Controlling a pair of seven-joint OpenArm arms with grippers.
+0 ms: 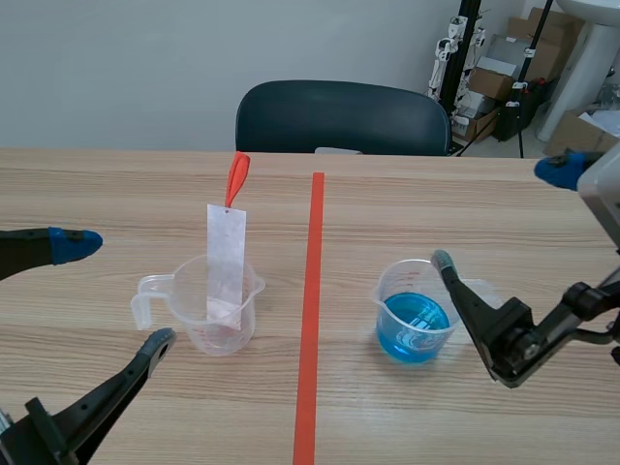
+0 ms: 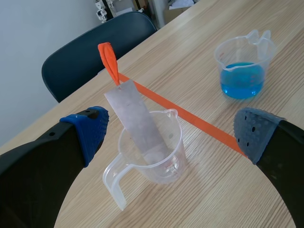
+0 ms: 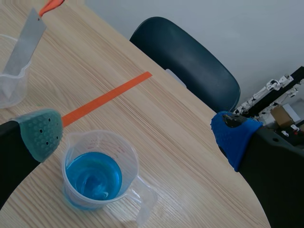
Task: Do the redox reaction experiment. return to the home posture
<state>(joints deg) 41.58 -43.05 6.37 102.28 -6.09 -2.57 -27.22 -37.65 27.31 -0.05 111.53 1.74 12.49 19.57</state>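
Grey strip with orange tag leans in clear beaker, at 9 o'clock of tape line. Beaker of blue liquid sits at 3 o'clock of the line, well apart. Left gripper released, fingers wide, at 9 o'clock of clear beaker. Right gripper released, at 3 o'clock of blue beaker, 1 pad just beside its rim. Chair at 12 o'clock behind table.

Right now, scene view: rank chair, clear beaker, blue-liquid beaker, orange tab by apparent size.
1. chair, largest.
2. clear beaker and blue-liquid beaker: they look about alike, so I won't rank them.
3. orange tab, smallest.
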